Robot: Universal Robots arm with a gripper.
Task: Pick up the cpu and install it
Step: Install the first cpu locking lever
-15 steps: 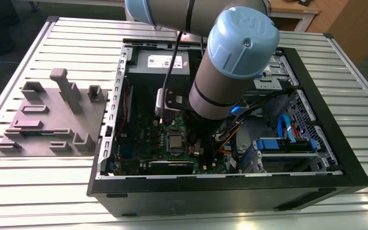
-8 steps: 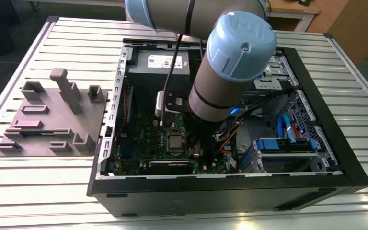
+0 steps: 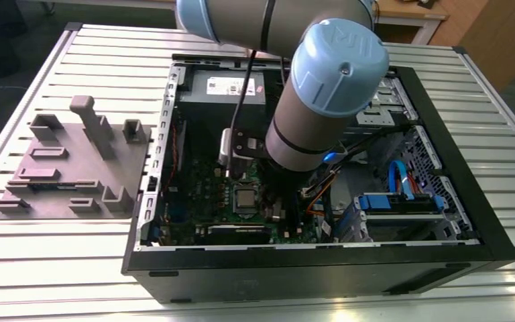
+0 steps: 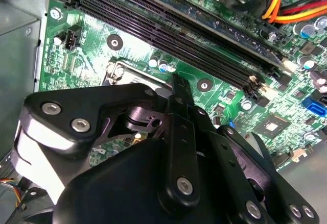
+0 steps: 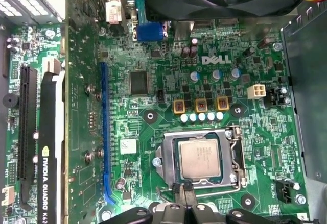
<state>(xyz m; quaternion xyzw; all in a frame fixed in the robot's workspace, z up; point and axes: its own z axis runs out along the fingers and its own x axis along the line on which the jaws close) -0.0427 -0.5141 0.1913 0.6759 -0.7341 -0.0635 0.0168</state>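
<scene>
**Q:** Where is the cpu (image 5: 200,157), and which way does it lie from your hand (image 5: 184,191)?

**A:** In the first wrist view the cpu lies flat in its socket (image 5: 166,155) on the board (image 5: 153,117), silver top up, with the socket's metal frame around all four sides. Your hand's tip is just beside the socket's near edge. It appears not to touch the chip, and the cpu lies straight ahead of it and slightly to one side. In the exterior view the cpu (image 3: 242,196) is at the lower centre of the frame, inside the open case (image 3: 329,268). There it is just to the exterior view's left of your arm (image 3: 316,127), which reaches down into the case.

**Q:** Does the chip have a long axis to line up with?

**A:** No. It is square, and its edges run parallel to the socket frame, so it looks seated rather than skewed.

**Q:** What is your hand's state?

**A:** It is clenched shut, on nothing. The second wrist view shows the hand (image 4: 175,81) low over the board beside the memory slots (image 4: 168,30), with nothing visibly carried.

**Q:** How far along is the task?

**A:** Judged from this, the cpu is already in place in the socket. The grey plate (image 3: 70,168) lies well apart on the table (image 3: 61,268).
</scene>
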